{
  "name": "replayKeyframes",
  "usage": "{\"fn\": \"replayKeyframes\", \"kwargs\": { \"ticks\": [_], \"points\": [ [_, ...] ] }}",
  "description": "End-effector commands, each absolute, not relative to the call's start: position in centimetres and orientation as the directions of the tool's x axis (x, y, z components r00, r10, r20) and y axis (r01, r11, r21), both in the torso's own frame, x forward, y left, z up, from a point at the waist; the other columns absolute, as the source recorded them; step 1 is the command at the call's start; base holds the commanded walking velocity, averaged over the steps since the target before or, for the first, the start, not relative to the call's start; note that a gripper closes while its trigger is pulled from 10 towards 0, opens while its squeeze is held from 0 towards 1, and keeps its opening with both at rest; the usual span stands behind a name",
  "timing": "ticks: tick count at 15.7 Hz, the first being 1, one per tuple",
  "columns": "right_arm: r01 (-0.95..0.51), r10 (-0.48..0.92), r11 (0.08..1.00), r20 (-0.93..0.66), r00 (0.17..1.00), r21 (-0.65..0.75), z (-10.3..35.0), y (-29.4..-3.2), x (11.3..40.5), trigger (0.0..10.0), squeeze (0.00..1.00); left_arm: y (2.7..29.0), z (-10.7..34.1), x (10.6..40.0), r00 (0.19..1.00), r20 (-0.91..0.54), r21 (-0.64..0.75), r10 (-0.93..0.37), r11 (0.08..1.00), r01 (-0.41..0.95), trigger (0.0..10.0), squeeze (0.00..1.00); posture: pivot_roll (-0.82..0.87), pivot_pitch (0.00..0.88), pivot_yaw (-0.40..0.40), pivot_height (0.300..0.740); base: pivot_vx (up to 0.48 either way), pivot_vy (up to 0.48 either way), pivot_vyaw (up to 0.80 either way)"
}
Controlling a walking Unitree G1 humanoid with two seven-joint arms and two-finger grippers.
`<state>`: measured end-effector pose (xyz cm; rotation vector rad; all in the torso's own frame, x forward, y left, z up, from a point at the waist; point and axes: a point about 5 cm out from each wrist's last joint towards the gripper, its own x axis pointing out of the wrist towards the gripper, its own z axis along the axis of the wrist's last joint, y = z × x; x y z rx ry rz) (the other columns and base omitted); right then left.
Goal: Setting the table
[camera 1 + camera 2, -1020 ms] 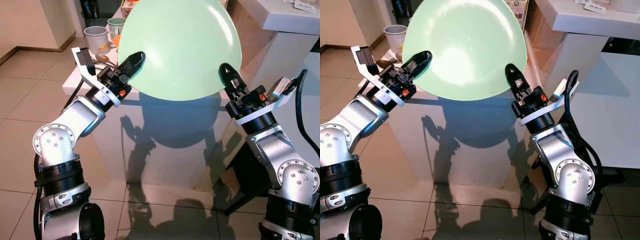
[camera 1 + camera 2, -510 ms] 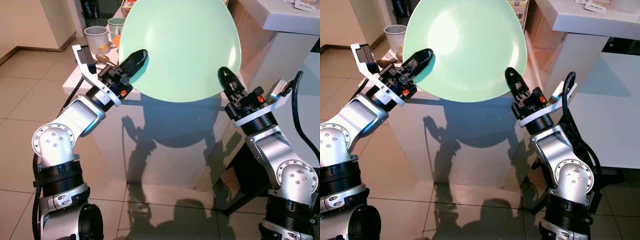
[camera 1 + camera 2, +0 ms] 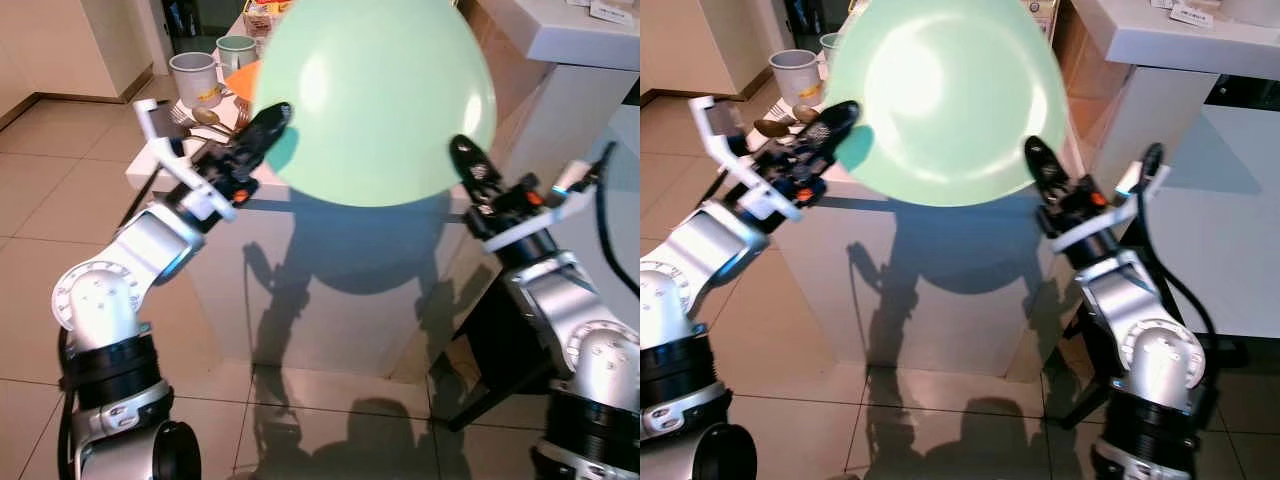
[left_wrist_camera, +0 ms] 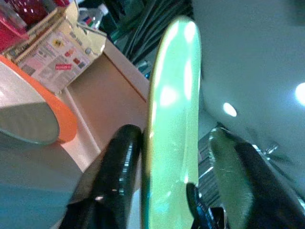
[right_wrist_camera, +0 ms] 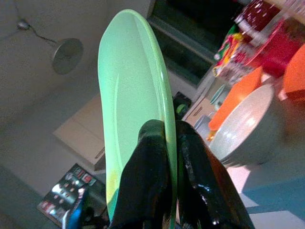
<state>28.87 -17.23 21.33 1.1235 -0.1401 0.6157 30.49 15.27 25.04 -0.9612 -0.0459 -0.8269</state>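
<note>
A large pale green plate (image 3: 375, 95) is held up over the near edge of the white table (image 3: 320, 290), tilted with its face toward me. My left gripper (image 3: 268, 122) is open around the plate's left rim, and my right gripper (image 3: 463, 155) is shut on its right rim. In the right wrist view both black fingers (image 5: 152, 191) pinch the thin rim of the plate (image 5: 128, 95). The left wrist view has the plate (image 4: 171, 119) edge-on between its two fingers (image 4: 114, 176). Most of the tabletop is hidden behind the plate.
On the table's left part stand two cups (image 3: 193, 78), a spoon (image 3: 205, 116) and an orange mat (image 3: 246, 78) with a grey bowl (image 5: 248, 124). A white counter (image 3: 580, 40) rises at the right. Tiled floor (image 3: 60, 200) lies to the left.
Both arms have carried the plate a little to the right over the table edge. Both arms are blurred with motion.
</note>
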Motion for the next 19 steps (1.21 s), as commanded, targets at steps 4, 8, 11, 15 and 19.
{"fn": "replayKeyframes", "kwargs": {
  "ticks": [4, 8, 11, 15, 19],
  "points": [
    [-0.556, 0.371, 0.277, 0.447, 0.814, 0.784, 21.9, -18.8, 27.8, 0.0, 0.00, 16.0, 24.6, 29.3, 0.714, 0.348, -0.702, -0.608, 0.336, 0.628, 10.0, 1.00, -0.01, 0.000, -0.001, 0.740, 0.000, 0.000, 0.00],
    [-0.543, 0.386, 0.343, 0.412, 0.826, 0.767, 21.4, -19.3, 26.5, 0.0, 0.00, 18.4, 21.6, 29.6, 0.934, -0.015, -0.318, -0.358, 0.887, 0.335, 10.0, 0.00, -0.03, 0.000, 0.010, 0.740, 0.000, 0.000, 0.00],
    [-0.514, 0.397, 0.361, 0.371, 0.840, 0.778, 20.9, -19.3, 25.5, 0.0, 0.00, 18.3, 20.6, 28.4, 0.974, -0.035, -0.111, -0.224, 0.970, 0.219, 10.0, 0.00, -0.02, 0.000, -0.008, 0.740, 0.000, 0.000, 0.00],
    [-0.481, 0.430, 0.476, 0.282, 0.858, 0.737, 20.4, -18.3, 25.4, 0.0, 0.00, 16.8, 19.2, 28.1, 0.981, 0.006, 0.076, -0.192, 0.979, 0.191, 10.0, 0.00, -0.03, 0.000, -0.002, 0.740, 0.000, 0.000, 0.00],
    [-0.469, 0.465, 0.550, 0.213, 0.859, 0.691, 19.7, -17.8, 25.0, 10.0, 0.00, 16.6, 17.8, 27.7, 0.981, -0.002, 0.117, -0.196, 0.974, 0.195, 10.0, 0.00, -0.04, 0.000, 0.000, 0.740, 0.000, -0.182, 0.00]
  ]
}}
